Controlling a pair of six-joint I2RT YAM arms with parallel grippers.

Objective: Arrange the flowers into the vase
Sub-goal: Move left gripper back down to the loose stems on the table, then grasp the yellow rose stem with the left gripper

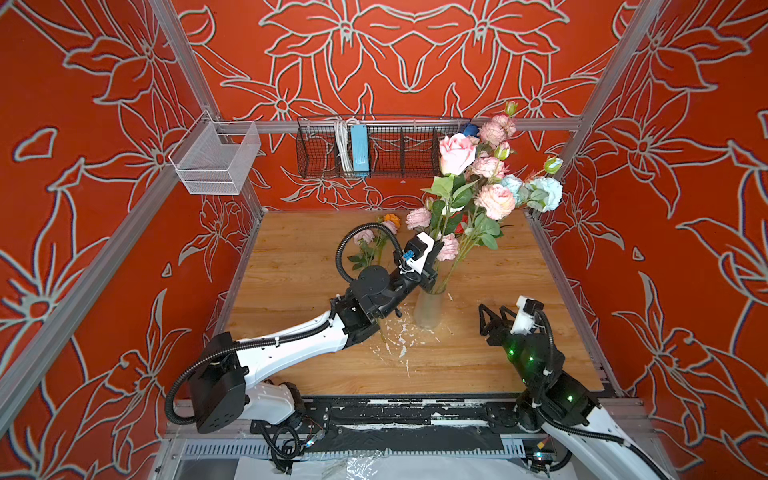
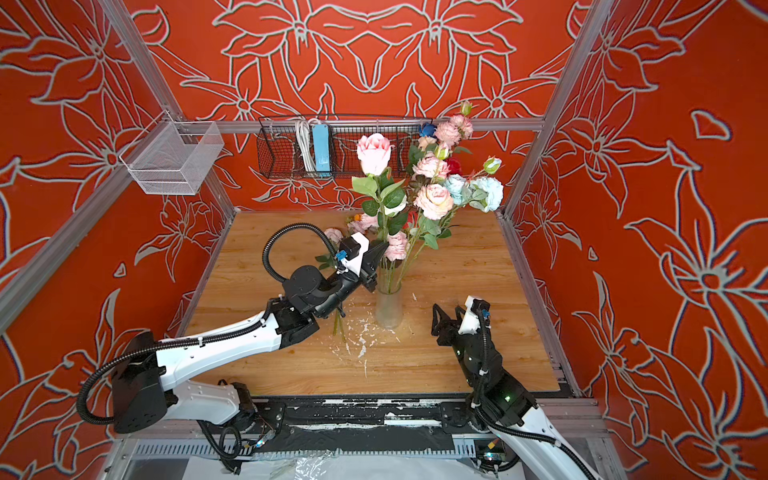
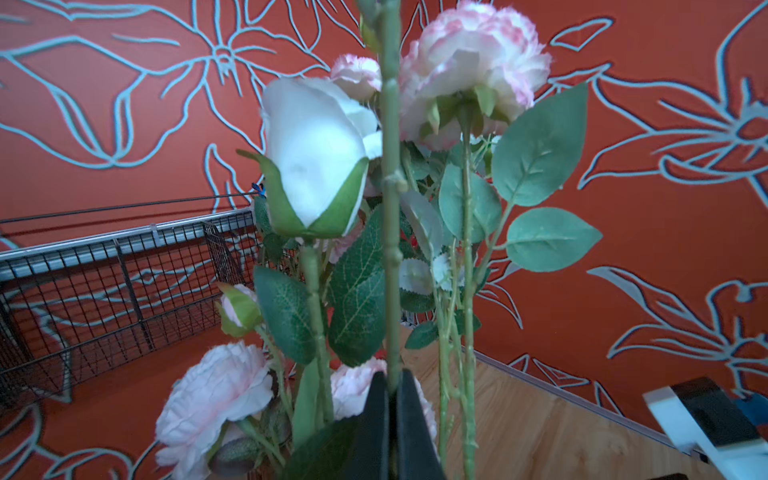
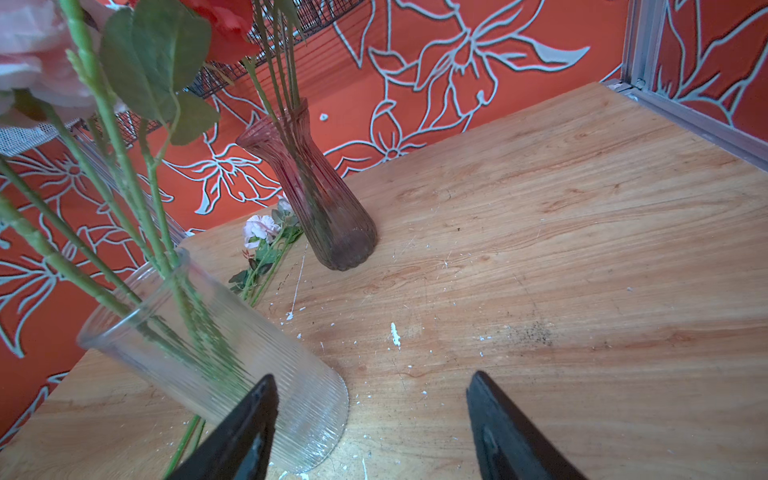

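Red walls (image 1: 104, 124) printed with pale outlined lilies are seen on every side, and a grained wooden tabletop (image 1: 457, 365), flecked with white chips, is laid out below. A black wire basket (image 1: 386, 153) is hung on the back rail, and a white mesh basket (image 1: 216, 162) on the left one.

Near the middle, a clear vase (image 1: 430, 309) of finely ribbed, straight-sided glass is stood upright. The left arm is stretched high over the tabletop with its wrist bent upward, and the left claw (image 1: 434, 253) is raised just above the vase rim. In its own wrist view, that left claw (image 3: 390, 388) is shown clamped shut on a knobbly green stem (image 3: 390, 187). The right arm is held near the vase's right side, clear of it, and the right claw (image 4: 370, 384) is spread wide with nothing between its jaws.

The flowers (image 1: 478, 187) are fanned out of the vase: soft pink, white and pale blue fabric heads with veined green leaves. A few loose flowers (image 1: 370, 245) are seen lying on the tabletop beyond the left arm. A pink fluted vase (image 4: 316, 199) with stems in it is caught in the right wrist view.
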